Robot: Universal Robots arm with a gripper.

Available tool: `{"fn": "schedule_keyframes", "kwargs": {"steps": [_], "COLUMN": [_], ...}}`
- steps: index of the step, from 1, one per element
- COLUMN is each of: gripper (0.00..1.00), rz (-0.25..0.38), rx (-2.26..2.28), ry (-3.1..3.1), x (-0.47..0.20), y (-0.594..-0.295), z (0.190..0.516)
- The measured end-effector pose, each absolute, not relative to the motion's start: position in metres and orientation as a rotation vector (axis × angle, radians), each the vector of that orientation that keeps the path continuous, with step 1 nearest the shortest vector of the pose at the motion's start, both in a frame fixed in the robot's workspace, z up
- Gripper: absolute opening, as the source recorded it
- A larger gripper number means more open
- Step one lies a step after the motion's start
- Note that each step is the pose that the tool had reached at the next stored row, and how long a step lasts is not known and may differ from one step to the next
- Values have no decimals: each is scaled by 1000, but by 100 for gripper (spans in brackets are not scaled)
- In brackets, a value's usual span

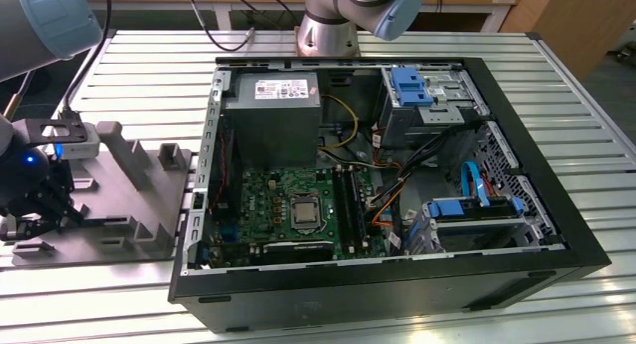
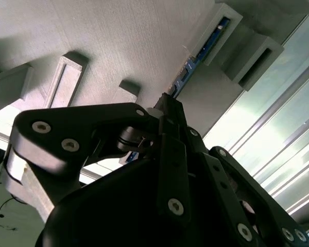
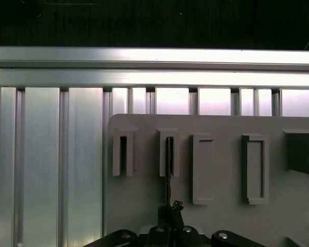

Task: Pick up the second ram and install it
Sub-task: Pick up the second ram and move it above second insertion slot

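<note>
The second ram [image 2: 215, 37] is a thin blue-green stick standing in the gray holder [image 2: 118, 41]; the end effector [image 2: 166, 101] pinches its end.

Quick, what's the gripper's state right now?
Gripper: closed on the thin dark bluish-green memory stick, which sits in the grey slotted holder.

An open black computer case [image 1: 377, 292], holding a grey power supply [image 1: 270, 106] and a green motherboard [image 1: 268, 199], lies on the slatted metal table [image 1: 556, 83] beside a grey slotted holder plate [image 1: 119, 188].
</note>
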State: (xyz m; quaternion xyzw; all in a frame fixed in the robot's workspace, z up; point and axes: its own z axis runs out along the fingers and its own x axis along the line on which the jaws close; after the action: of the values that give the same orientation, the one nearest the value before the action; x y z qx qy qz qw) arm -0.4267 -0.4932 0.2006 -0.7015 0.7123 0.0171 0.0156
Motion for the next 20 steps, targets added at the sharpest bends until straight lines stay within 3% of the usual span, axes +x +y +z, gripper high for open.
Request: {"fn": "schedule_keyframes", "kwargs": {"steps": [20], "gripper": [11], "rz": [53], "rx": [-2154], "ry": [2242], "x": [-427], "y": [-493], "z": [202]}}
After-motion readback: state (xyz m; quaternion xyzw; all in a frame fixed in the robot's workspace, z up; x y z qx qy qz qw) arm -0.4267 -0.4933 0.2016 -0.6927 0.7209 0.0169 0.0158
